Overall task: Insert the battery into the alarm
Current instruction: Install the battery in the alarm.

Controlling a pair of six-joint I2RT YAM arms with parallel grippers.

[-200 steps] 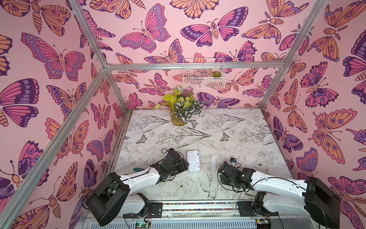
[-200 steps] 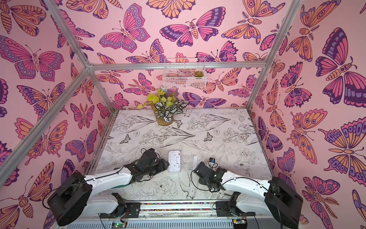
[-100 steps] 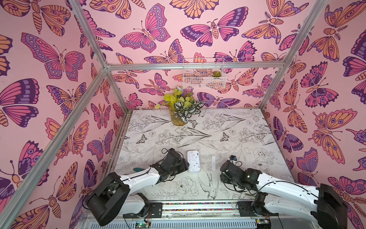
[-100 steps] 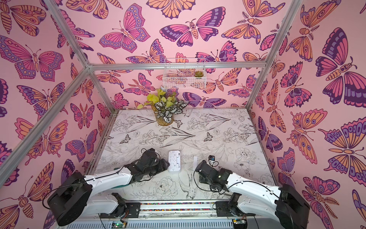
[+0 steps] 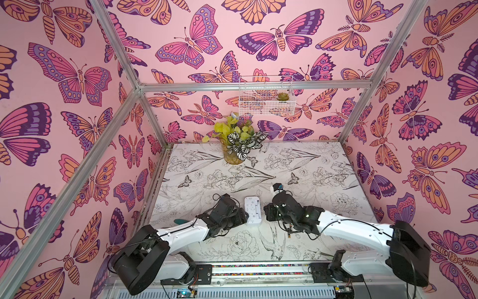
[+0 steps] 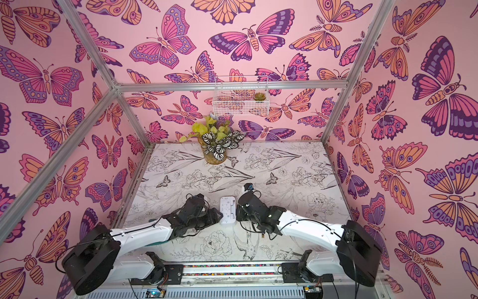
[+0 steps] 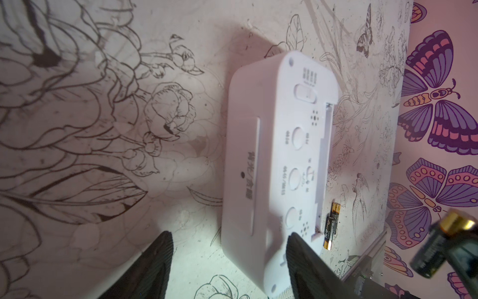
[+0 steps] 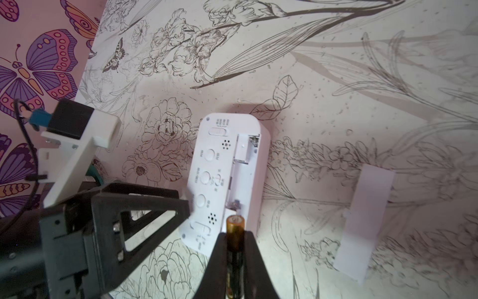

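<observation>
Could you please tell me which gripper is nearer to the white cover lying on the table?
Right. The right gripper, shut on a battery, is on the cover's side of the alarm; the left gripper stands open on the alarm's other side.

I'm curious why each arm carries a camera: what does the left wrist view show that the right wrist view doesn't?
Only the left wrist view: loose batteries lying well apart from the clock, and the long bar on the clock's side. Only the right wrist view: a flat white strip lying on the table apart from the clock, and the left arm's camera block. Both: the clock's white back with round buttons and open battery slot, and the battery pinched in the right hand.
</observation>
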